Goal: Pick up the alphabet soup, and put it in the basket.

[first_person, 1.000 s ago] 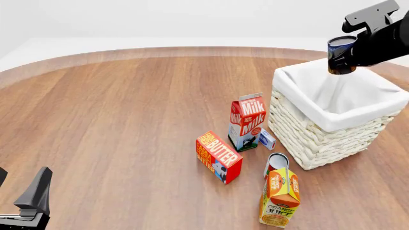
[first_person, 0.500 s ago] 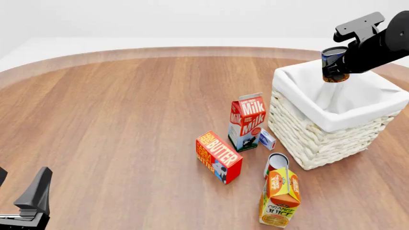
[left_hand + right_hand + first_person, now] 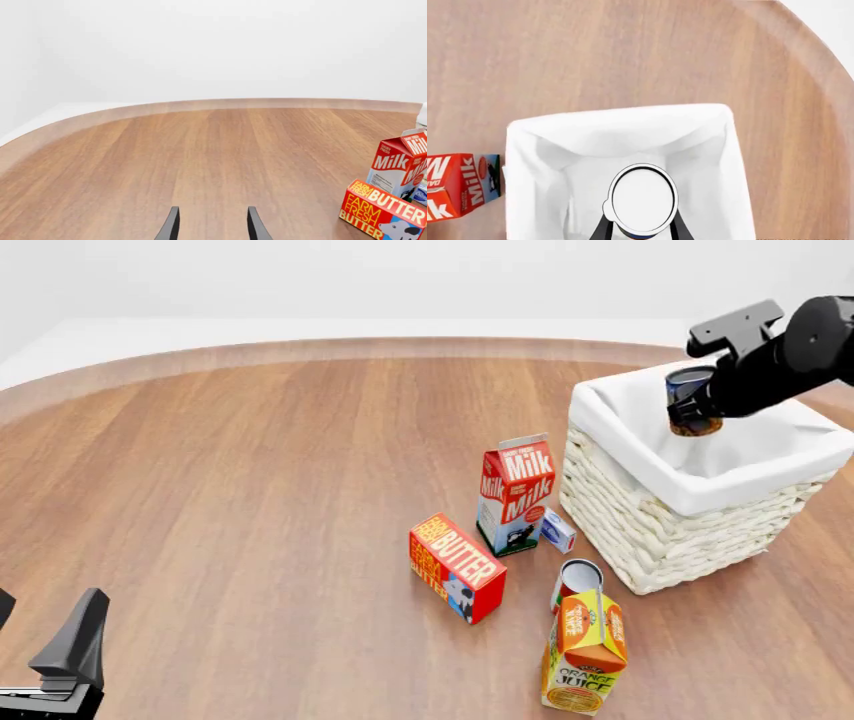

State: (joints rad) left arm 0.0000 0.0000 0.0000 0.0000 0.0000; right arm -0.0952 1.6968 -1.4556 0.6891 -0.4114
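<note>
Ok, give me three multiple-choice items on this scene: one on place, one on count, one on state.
1. Where is the small blue-labelled soup can?
A. over the cream woven wicker basket
B. on the table
C. beside the butter box

2. How many cartons stand on the brown wooden table?
A. one
B. two
C. four

3. The right gripper is:
A. open
B. absent
C. shut on the can

A: can hangs above the lining.
B: red milk carton, orange juice carton.
C: fingers flank it.

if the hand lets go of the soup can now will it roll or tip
Probably not far: the alphabet soup hangs upright in the right hand over the basket. Its round body could roll, but the cloth-lined walls would likely contain it.
</note>
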